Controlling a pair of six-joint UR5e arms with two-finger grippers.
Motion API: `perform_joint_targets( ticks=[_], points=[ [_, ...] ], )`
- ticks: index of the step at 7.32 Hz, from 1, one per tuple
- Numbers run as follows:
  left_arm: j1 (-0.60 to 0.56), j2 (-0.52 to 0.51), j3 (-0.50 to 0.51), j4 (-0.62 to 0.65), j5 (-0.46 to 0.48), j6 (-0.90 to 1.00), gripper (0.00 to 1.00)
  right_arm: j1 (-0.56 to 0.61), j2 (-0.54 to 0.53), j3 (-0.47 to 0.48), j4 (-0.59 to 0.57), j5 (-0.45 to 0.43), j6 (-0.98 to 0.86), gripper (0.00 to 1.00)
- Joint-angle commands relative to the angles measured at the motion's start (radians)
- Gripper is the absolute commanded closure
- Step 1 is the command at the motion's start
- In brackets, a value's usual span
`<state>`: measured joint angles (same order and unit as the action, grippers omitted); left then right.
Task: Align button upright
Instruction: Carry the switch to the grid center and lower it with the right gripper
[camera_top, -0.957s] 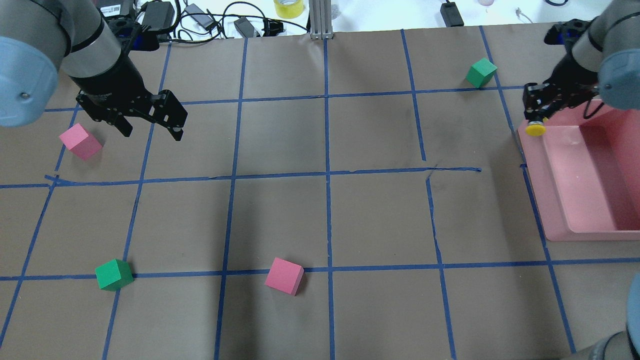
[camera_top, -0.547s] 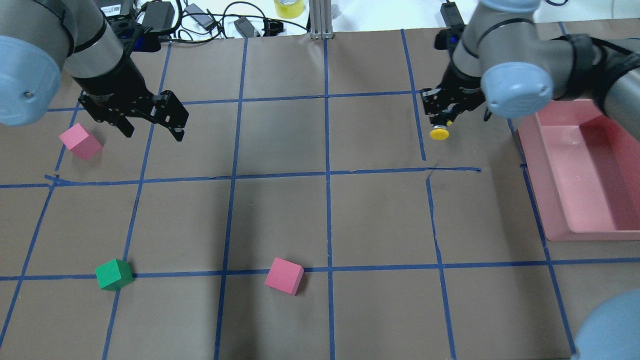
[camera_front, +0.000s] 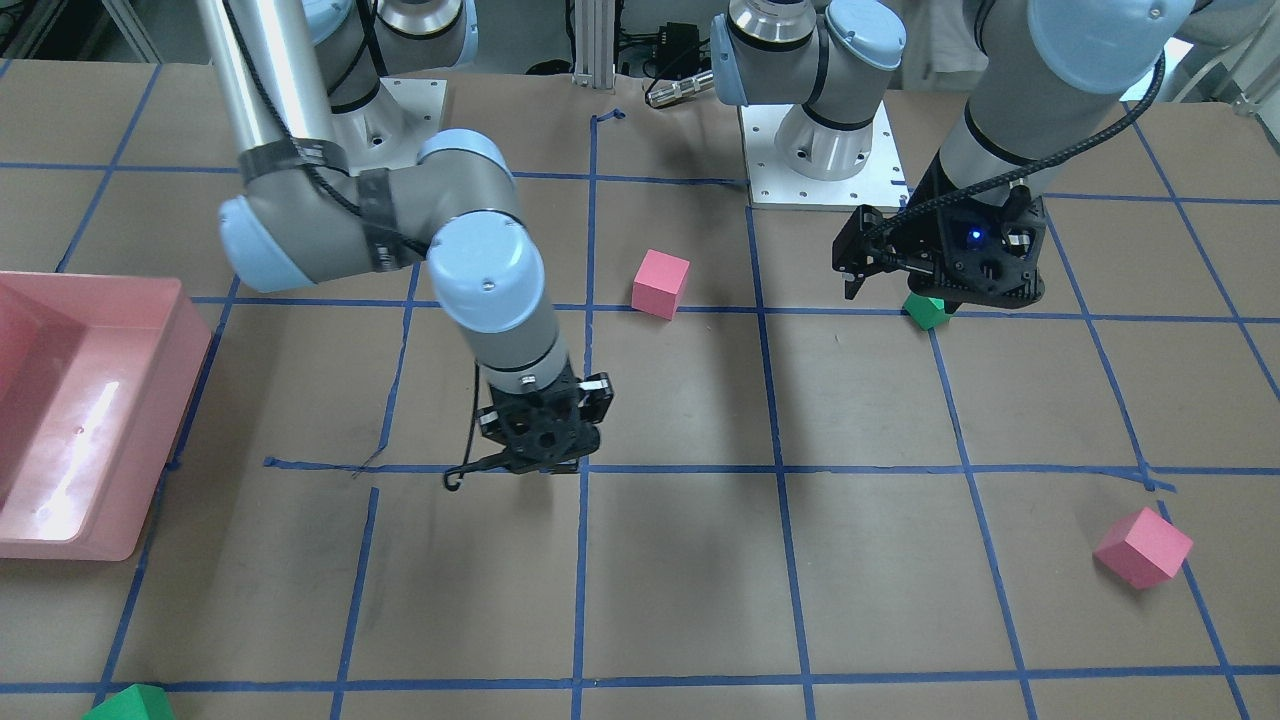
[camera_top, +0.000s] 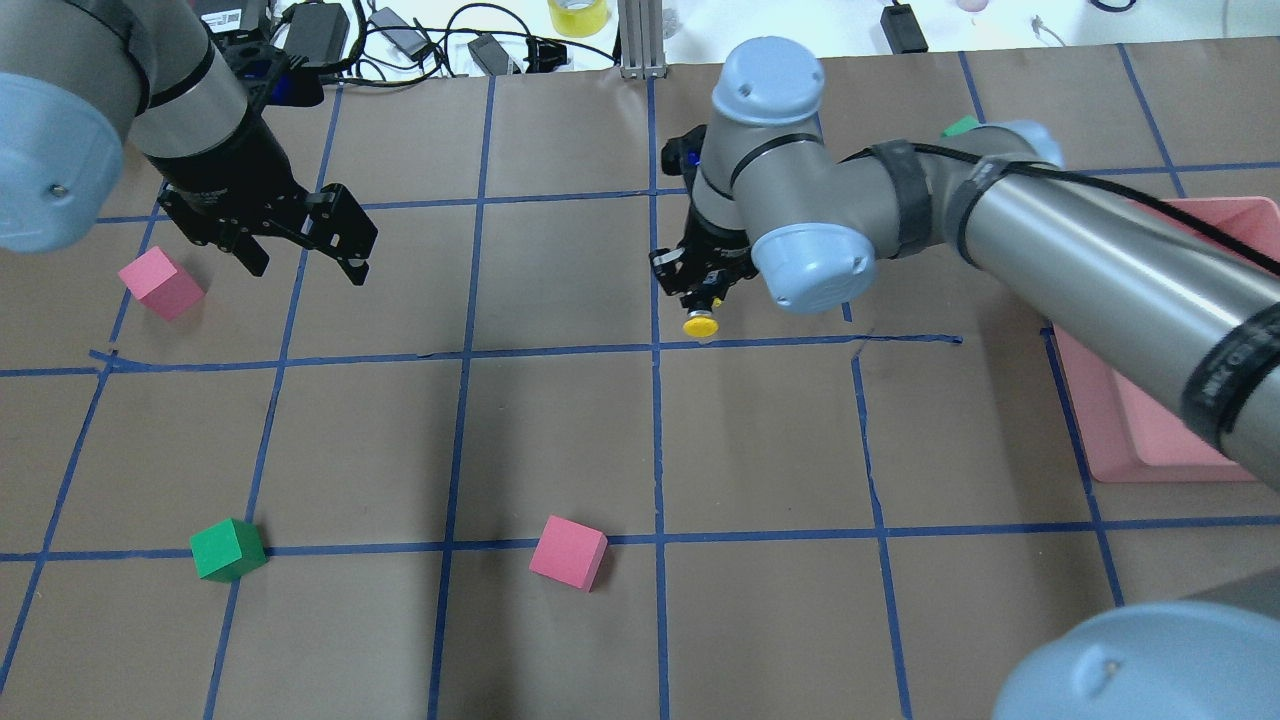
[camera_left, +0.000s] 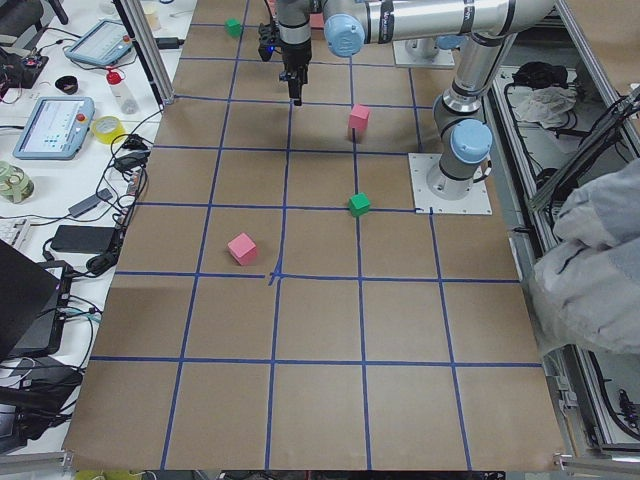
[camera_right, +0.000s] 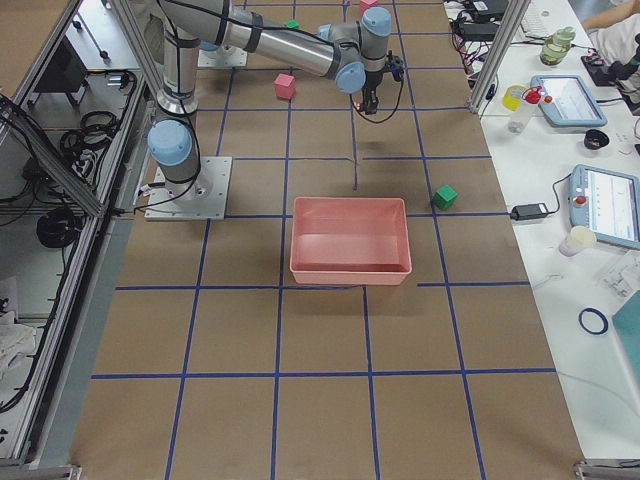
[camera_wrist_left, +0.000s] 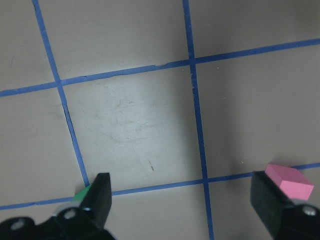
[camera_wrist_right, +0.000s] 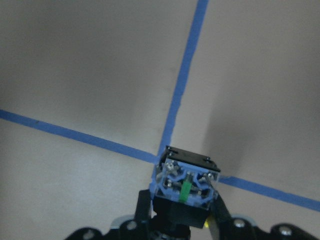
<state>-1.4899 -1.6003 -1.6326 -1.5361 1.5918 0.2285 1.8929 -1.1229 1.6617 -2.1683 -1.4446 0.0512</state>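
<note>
My right gripper (camera_top: 704, 303) is shut on the button (camera_top: 701, 325) and holds it over the table's middle, near a crossing of blue tape lines. The yellow cap points away from the wrist. In the right wrist view the button's whitish-blue contact block (camera_wrist_right: 187, 182) faces the camera between the fingers. In the front view the right gripper (camera_front: 540, 460) hangs well above the table and the button is hidden. My left gripper (camera_top: 300, 250) is open and empty above the far left of the table; the left wrist view shows its fingers (camera_wrist_left: 100, 195) wide apart.
A pink cube (camera_top: 160, 283) lies close to the left gripper. A green cube (camera_top: 228, 549) and another pink cube (camera_top: 568, 552) lie near the front. A green cube (camera_top: 960, 126) peeks from behind the right arm. A pink tray (camera_top: 1120, 440) stands at the right.
My right arm has swung left from the pink tray's corner to the table's middle, carrying the button. The left arm has not moved.
</note>
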Motion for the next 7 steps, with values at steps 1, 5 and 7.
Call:
perform_joint_targets(
  ticks=[1,5,7],
  points=[
    [-0.001,0.000,-0.006,0.001,0.000,0.005,0.00,0.052,0.078,-0.002,-0.065,0.003,0.039,1.00],
    [-0.001,0.002,-0.007,0.001,-0.003,0.006,0.00,0.058,0.091,0.001,-0.085,-0.029,0.012,0.83],
    [-0.001,0.003,-0.009,-0.001,0.000,-0.001,0.00,0.058,0.087,0.012,-0.085,-0.030,0.000,0.67]
  ],
)
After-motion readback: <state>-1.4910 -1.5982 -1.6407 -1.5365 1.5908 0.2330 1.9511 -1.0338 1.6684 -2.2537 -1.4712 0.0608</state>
